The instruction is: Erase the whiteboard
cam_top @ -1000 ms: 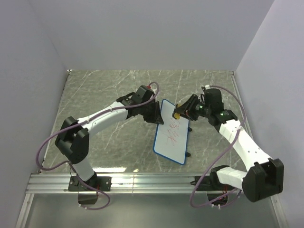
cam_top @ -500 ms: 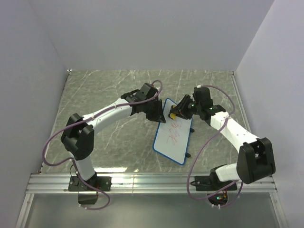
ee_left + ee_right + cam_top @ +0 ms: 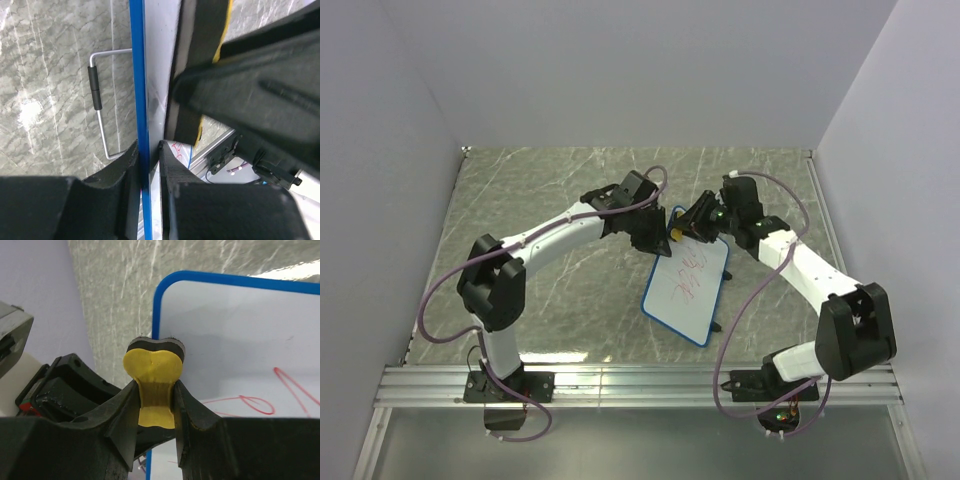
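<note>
Sliding toward the far left over the last second, the yellow eraser (image 3: 676,233) is now sitting at the far-left corner of the whiteboard (image 3: 692,300), where earlier it was lying more over the middle of the far end; the right arm is folding its elbow in toward its base to carry it there, and the left arm is leaning slightly further right.

The whiteboard is standing at a slant in the middle of the table (image 3: 550,200), between the two arms, propped on its wire stand (image 3: 97,100); the red scribbles (image 3: 686,281) are still running across its middle, so I judge the erasing as barely begun, with nearly all the marks left to wipe; whether the clean far strip was ever written on, I cannot tell.

The left arm is reaching from the near left up and across, its wrist tipping down onto the board's far-left edge; the left fingers (image 3: 125,170) are pinching the thin blue frame, one on each face, seemingly steadying the board.

The right arm is rising from the near right and bending back toward the left, its wrist pointing at the left arm's wrist; the right fingers (image 3: 122,420) are squeezing the eraser's yellow body hard enough to pucker it, and its dark felt edge appears to be pressing against the white face just beside the left fingers.
</note>
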You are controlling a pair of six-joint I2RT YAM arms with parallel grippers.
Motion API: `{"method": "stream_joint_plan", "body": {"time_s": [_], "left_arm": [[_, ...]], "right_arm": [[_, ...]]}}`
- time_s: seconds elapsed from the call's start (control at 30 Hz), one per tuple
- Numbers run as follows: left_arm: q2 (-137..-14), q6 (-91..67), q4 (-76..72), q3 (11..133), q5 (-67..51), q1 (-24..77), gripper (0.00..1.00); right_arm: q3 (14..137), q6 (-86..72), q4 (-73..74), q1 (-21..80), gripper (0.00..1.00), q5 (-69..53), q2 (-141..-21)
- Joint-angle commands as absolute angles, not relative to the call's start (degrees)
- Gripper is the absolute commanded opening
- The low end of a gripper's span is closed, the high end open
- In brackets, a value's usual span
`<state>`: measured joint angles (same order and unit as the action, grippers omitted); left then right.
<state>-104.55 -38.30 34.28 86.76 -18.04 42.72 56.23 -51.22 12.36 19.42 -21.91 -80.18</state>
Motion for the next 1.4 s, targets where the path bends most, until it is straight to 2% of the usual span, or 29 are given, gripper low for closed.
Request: {"method": "stream_joint_plan", "body": {"time_s": [0.0,0.57,1.03,1.37], "left_arm": [[-108.54,-33.58,39.19,86.75,-13.19,43.86,0.0],[-108.99,-35.16,40.08,87.72,-13.8,44.03,0.0],[-108.1,-33.93,41.31,88.59,-13.09,44.03,0.0],[-107.93,-32.96,42.01,88.95,-13.27,44.03,0.0]], "right_arm": [[57.57,-52.82,8.97,21.18,0.0,-22.15,-79.72],[49.22,-48.61,10.19,21.01,0.0,-20.48,-82.0],[34.55,-45.26,8.97,9.94,0.0,-21.18,-80.16],[27.42,-44.3,7.3,9.05,0.0,-20.74,-79.63]]}}
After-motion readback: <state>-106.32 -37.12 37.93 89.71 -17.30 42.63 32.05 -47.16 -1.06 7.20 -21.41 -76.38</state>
